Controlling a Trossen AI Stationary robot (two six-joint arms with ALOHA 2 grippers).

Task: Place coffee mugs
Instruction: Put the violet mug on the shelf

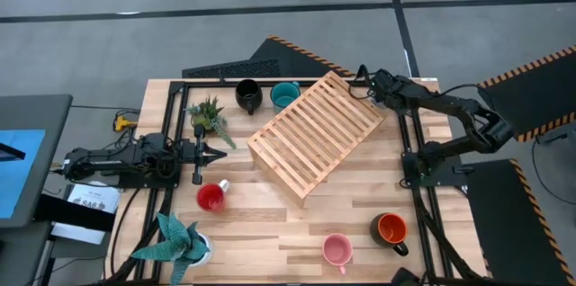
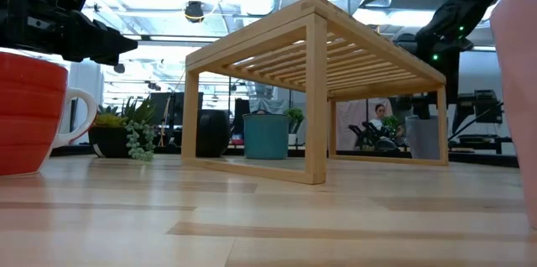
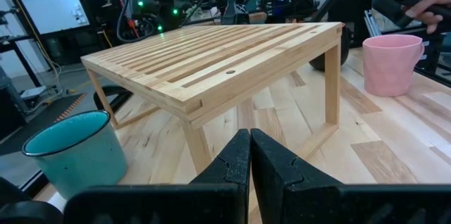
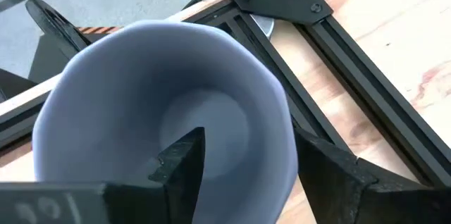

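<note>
My right gripper (image 1: pixel 364 84) is over the table's far right corner, closing on the lavender-blue mug (image 4: pixel 169 104), which fills the right wrist view and is hidden under the gripper in the high view. My left gripper (image 1: pixel 205 152) hangs shut at the left side, between a plant and the red mug (image 1: pixel 211 197). The black mug (image 1: pixel 248 95) and teal mug (image 1: pixel 284 95) stand on their bases at the far edge. The pink mug (image 1: pixel 337 250) and orange-red mug (image 1: pixel 391 228) stand near the front edge. My right gripper is about to grip the lavender-blue mug by its wall at the rim (image 4: pixel 282 153), one finger (image 4: pixel 184 159) inside the hollow and the other finger (image 4: pixel 331 175) outside. The fingers come from above, slanting down. The mug's base rests on the table.
A slatted wooden rack (image 1: pixel 315 133) stands aslant in the table's middle. Two small potted plants sit at the left, one far (image 1: pixel 209 115), one at the near corner (image 1: pixel 175 241). A black metal frame (image 4: pixel 338 48) runs along the table's edges under the right gripper.
</note>
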